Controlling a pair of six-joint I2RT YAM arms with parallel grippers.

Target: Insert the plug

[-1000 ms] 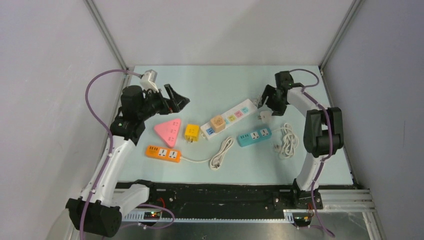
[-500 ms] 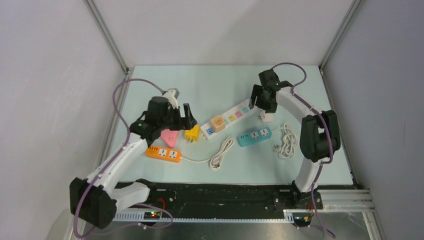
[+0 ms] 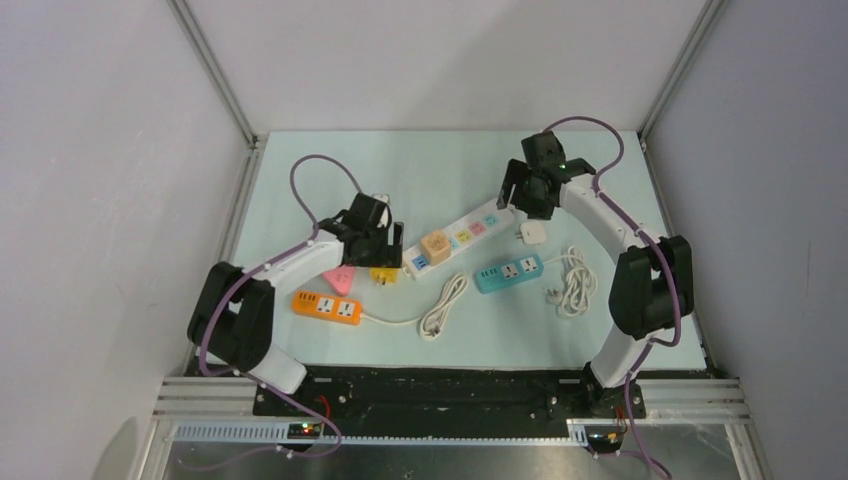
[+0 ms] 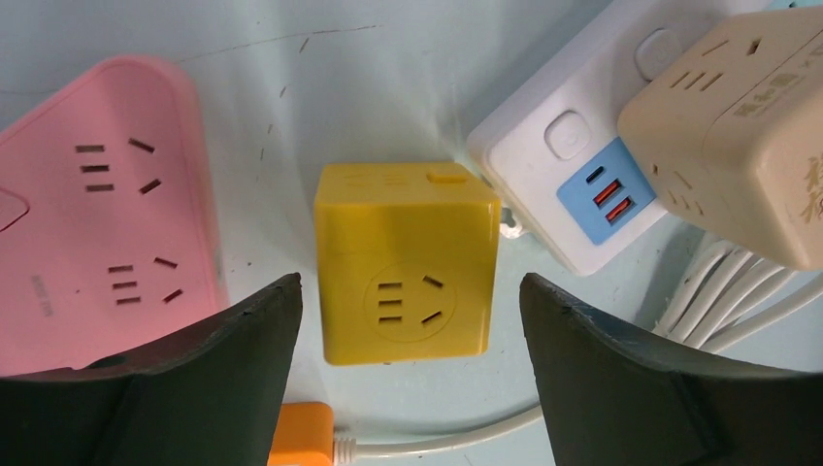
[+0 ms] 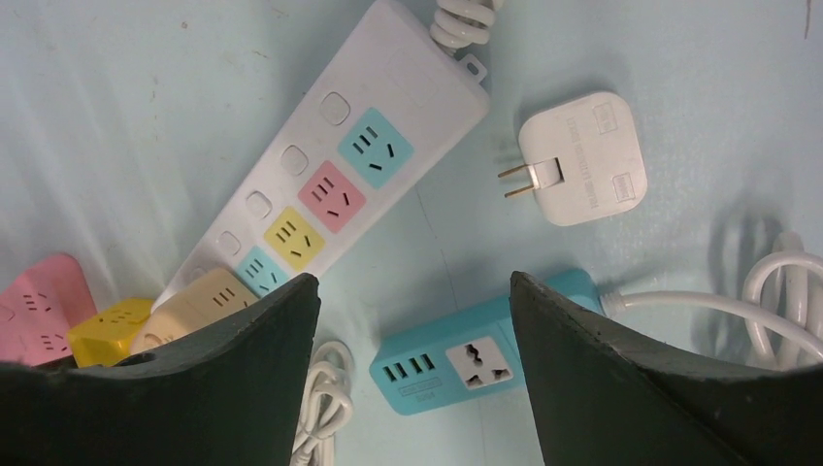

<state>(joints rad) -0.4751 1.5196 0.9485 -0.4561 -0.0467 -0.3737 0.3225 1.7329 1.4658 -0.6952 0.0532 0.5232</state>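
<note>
A yellow cube adapter (image 3: 384,268) lies on the table between the pink triangular socket (image 3: 342,279) and the white power strip (image 3: 463,232). My left gripper (image 3: 375,245) is open and empty just above it. In the left wrist view the cube (image 4: 406,262) shows between the two spread fingers of the left gripper (image 4: 410,291). A white flat two-pin plug (image 3: 531,234) lies loose by the strip's right end and shows in the right wrist view (image 5: 582,160). My right gripper (image 3: 528,195) is open and empty above that end. A beige cube (image 3: 434,246) sits in the strip.
A teal socket block (image 3: 508,272) with a coiled white cord (image 3: 575,280) lies right of centre. An orange socket strip (image 3: 326,306) with its cord coil (image 3: 443,305) lies at the front left. Grey enclosure walls stand close on both sides.
My left arm has dropped almost straight down to the yellow cube, still open. My right gripper has shifted left and back, away from the white plug.
</note>
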